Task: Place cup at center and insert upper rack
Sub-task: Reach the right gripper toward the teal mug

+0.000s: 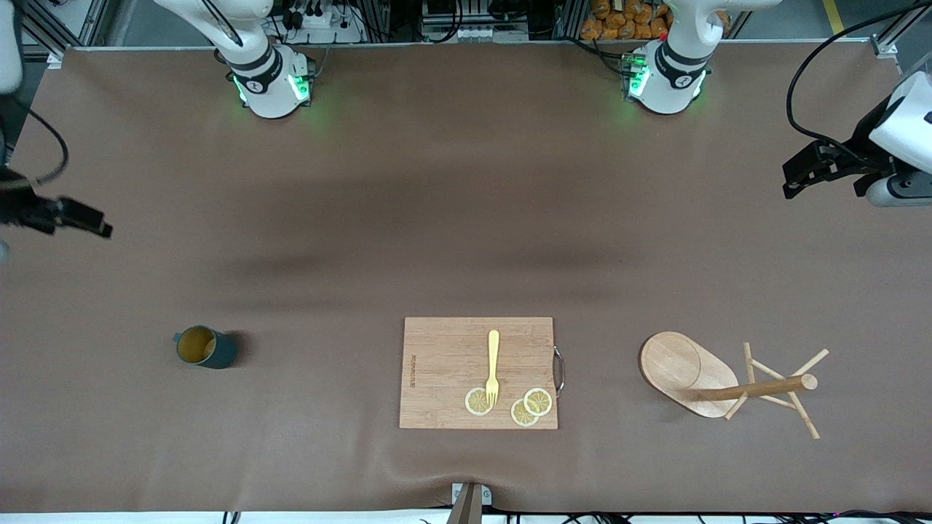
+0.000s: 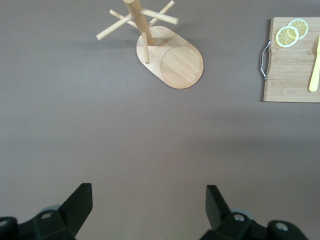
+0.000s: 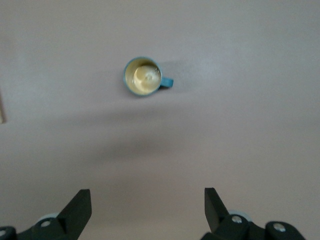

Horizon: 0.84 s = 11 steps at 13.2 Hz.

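Observation:
The cup [image 1: 206, 347], a dark teal mug with a tan inside, stands upright on the table toward the right arm's end; it also shows as the cup [image 3: 143, 76] with its mouth up. The upper rack [image 1: 728, 378], a light wooden mug tree, stands on its oval base toward the left arm's end, and the same upper rack [image 2: 167, 55] shows in the left wrist view. My left gripper [image 1: 794, 182] [image 2: 148, 192] hangs open over bare table. My right gripper [image 1: 91, 218] [image 3: 147, 195] is open too, empty, over bare table.
A rectangular wooden cutting board [image 1: 437, 364] with a metal handle lies between the cup and the rack, near the front edge. On it lie a yellow fork [image 1: 493, 367] and three lemon slices [image 1: 537, 401]. The brown mat [image 1: 466, 218] covers the table.

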{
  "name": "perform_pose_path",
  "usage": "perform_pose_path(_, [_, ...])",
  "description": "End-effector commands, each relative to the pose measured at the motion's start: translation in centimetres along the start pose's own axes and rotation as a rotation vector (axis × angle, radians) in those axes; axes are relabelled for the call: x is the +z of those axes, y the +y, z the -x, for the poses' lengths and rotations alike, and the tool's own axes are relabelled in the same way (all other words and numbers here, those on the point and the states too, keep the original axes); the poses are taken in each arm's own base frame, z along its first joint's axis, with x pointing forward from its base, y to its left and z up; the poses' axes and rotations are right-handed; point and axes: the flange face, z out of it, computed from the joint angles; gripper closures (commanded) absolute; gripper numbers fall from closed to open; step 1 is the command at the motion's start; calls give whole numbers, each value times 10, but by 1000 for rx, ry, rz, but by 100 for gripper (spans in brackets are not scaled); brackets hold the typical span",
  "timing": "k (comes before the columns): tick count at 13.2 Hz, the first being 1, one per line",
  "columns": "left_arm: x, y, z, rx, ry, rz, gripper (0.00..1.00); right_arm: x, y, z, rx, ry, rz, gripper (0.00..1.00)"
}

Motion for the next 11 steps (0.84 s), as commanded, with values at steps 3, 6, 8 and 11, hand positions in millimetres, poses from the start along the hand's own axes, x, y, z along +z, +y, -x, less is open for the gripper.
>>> perform_pose_path(3, [-4,1,-1,-12,17,8,0,72,-23,-47,2,18,-15,0])
perform_pose_path(6, [-4,1,0,-10,17,10,0,100,-37,-74,-3,35,-18,0])
perform_pose_path(8, [-6,1,1,-10,20,10,0,118,-41,-91,15,30,-23,0])
perform_pose_path(11, [-6,1,1,-10,20,10,0,155,-53,-112,53,22,-19,0])
